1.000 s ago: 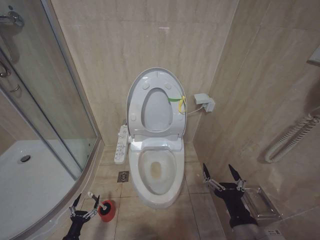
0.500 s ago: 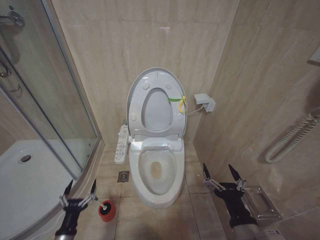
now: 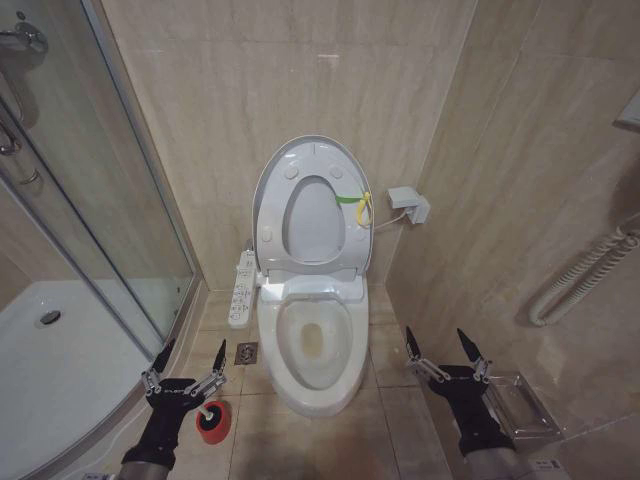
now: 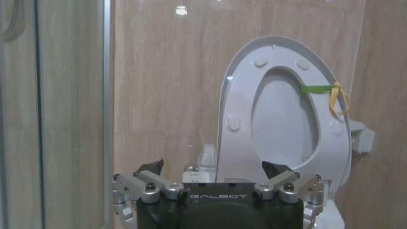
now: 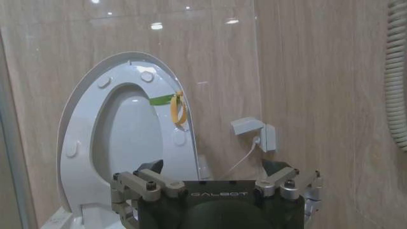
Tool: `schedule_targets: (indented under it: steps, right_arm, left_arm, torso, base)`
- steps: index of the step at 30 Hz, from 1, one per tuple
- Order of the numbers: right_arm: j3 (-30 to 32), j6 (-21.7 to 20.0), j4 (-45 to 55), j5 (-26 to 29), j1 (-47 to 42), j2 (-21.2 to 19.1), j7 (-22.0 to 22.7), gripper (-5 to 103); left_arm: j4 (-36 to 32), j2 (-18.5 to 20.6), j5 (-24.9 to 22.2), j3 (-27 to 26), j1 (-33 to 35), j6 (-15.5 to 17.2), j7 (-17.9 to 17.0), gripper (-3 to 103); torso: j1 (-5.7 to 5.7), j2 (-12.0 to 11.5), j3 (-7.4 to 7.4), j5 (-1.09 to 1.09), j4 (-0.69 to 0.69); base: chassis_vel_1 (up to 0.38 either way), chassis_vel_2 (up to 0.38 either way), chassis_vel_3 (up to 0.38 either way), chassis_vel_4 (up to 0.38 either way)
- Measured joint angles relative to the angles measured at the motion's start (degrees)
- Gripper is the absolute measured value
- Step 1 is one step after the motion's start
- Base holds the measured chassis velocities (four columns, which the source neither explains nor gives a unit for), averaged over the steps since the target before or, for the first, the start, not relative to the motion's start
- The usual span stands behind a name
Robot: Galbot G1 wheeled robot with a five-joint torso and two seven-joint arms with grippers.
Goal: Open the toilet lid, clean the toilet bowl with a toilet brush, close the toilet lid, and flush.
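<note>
Glass shower door (image 3: 90, 200) at far left. Left gripper (image 3: 184, 372), fingers spread, hangs above the toilet brush (image 3: 207, 414) standing in its red cup on the tiled floor (image 3: 400, 420). One floor drain (image 3: 246, 353). Toilet bowl (image 3: 310, 350) centre, toilet lid (image 3: 275, 180) upright against the wall. Right gripper (image 3: 440, 348), spread, empty, beside the bowl.

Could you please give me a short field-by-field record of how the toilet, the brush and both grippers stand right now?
toilet lid: raised, upright against the wall, yellow-green strap at its edge
toilet bowl: uncovered
toilet brush: standing in its red cup on the floor, at the bowl's left
left gripper: open, above the brush, holding nothing
right gripper: open, at the bowl's right, holding nothing
</note>
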Motion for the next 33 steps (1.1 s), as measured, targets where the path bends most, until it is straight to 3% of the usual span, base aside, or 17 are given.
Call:
schedule_targets:
  steps: [4,11,19,33]
  right_arm:
    - [0.00,0.00,0.00,0.00,0.00,0.00,0.00,100]
    - [0.00,0.00,0.00,0.00,0.00,0.00,0.01,100]
    - [0.00,0.00,0.00,0.00,0.00,0.00,0.00,100]
    - [0.00,0.00,0.00,0.00,0.00,0.00,0.00,100]
  left_arm:
    - [-2.64,-0.52,3.20,0.01,3.00,1.54,-1.45,100]
    - [-5.86,-2.65,6.04,0.92,7.28,1.49,-1.99,100]
    - [-5.93,-4.26,7.89,2.42,10.40,-2.61,-2.46,100]
    - [-5.62,-3.55,10.17,1.66,12.75,-4.15,-2.03,100]
  torso:
    - [0.00,0.00,0.00,0.00,0.01]
    - [0.00,0.00,0.00,0.00,0.00]
    - [0.00,0.00,0.00,0.00,0.01]
    - [0.00,0.00,0.00,-0.01,0.01]
  base:
    - [0.000,0.000,0.000,0.000]
    - [0.000,0.000,0.000,0.000]
    - [0.000,0.000,0.000,0.000]
    - [0.000,0.000,0.000,0.000]
